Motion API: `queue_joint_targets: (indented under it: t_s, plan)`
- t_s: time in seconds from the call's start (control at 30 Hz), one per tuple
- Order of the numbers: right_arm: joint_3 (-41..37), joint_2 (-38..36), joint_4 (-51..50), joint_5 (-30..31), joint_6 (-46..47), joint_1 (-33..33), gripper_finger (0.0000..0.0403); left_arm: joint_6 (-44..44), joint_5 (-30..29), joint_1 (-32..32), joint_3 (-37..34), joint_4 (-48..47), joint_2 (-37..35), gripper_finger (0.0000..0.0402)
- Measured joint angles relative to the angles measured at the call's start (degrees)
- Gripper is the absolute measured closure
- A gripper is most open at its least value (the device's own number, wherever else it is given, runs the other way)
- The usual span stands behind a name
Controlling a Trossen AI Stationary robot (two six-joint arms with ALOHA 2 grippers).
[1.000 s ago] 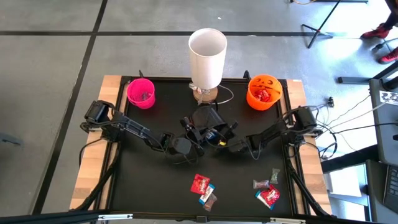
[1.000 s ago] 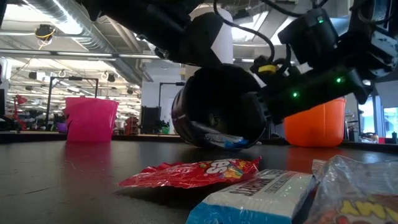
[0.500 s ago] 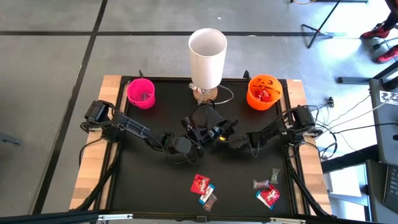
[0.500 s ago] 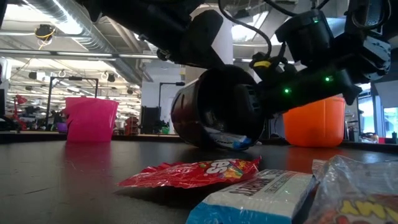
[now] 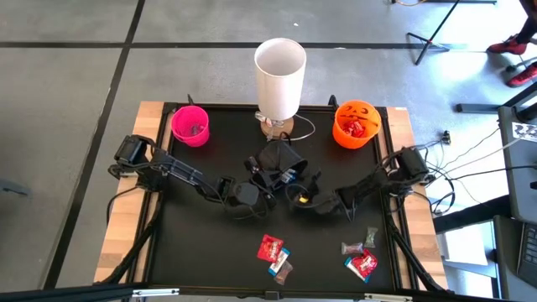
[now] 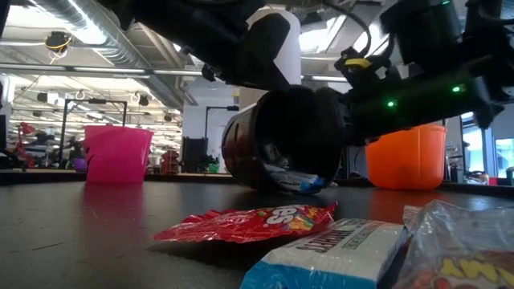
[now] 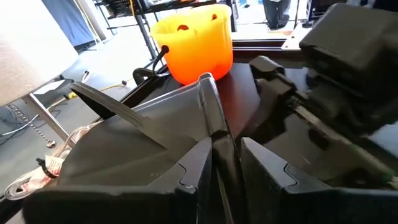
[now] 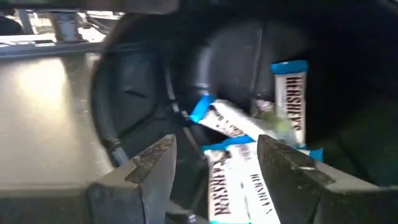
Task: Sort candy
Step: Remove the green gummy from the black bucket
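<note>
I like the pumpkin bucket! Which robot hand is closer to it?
The right one. The right gripper sits mid-table, below and left of the orange pumpkin bucket. The left gripper, pinching a tipped black cup, is farther left.

Pink cup, orange pumpkin bucket, tall white cylinder, tipped black container

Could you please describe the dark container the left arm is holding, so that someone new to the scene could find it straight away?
Start at the tall white cylinder at the back of the black table; just in front of it the left gripper clamps the rim of a black cup tipped on its side. Unlike the upright pink cup and orange pumpkin bucket, it is dark and holds blue-and-white mini bars.
</note>
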Motion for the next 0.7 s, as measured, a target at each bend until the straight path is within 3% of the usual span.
queue_joint_targets:
  t_s: [0.2, 0.4, 0.57, 0.7]
  plan:
    - [0.04, 0.06, 0.04, 0.14, 3.29, 0.07, 0.0178, 0.00, 0.00, -0.02, 0.00, 0.00, 0.02, 0.0327]
    - [4.73, 4.57, 0.24, -0.53, 2.60, -1.46, 0.0178, 0.02, 0.25, 0.00, -0.02, 0.03, 0.04, 0.0327]
    - [7.30, 9.50, -0.15, 8.11, -0.51, -1.49, 0.0178, 0.00, 0.28, -0.07, -0.07, 0.02, 0.04, 0.0327]
    - [6.95, 10.32, -0.20, 9.05, 2.08, -3.14, 0.0178, -0.14, 0.90, -0.29, -0.07, 0.00, 0.04, 0.0327]
